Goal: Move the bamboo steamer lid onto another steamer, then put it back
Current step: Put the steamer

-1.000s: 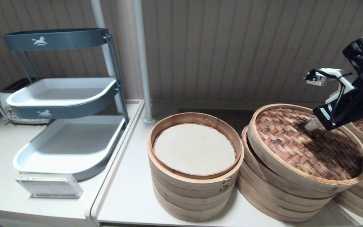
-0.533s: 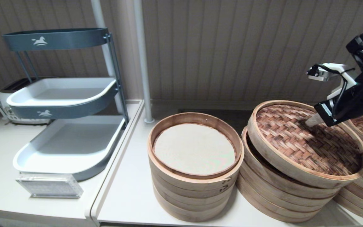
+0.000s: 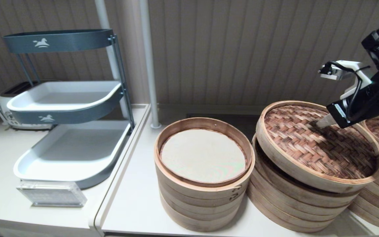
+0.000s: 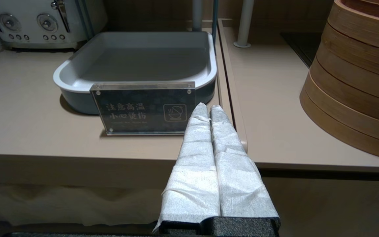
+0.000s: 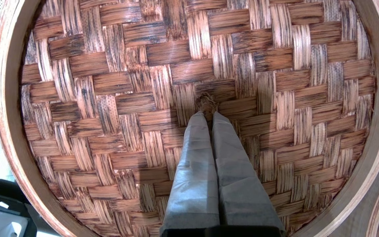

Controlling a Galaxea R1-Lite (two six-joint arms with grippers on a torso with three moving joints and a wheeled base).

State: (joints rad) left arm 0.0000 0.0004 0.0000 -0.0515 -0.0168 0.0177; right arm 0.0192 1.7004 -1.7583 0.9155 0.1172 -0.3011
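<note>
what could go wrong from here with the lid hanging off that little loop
1. The right gripper pinches only the small centre loop, so the bamboo steamer lid could slip free or swing.
2. The lid hangs tilted above the wide stack; its low edge might catch a rim.
3. The open steamer stands close by and could get bumped in transit.

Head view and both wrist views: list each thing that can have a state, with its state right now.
bamboo steamer lid: tilted, held above the stack under it, a dark gap showing.
right gripper: shut on the lid's centre loop.
left gripper: shut, empty, parked before the counter edge.
steamer stack with white liner: uncovered, liner exposed.
wide steamer stack: below the raised lid.
rack trays: empty.
</note>
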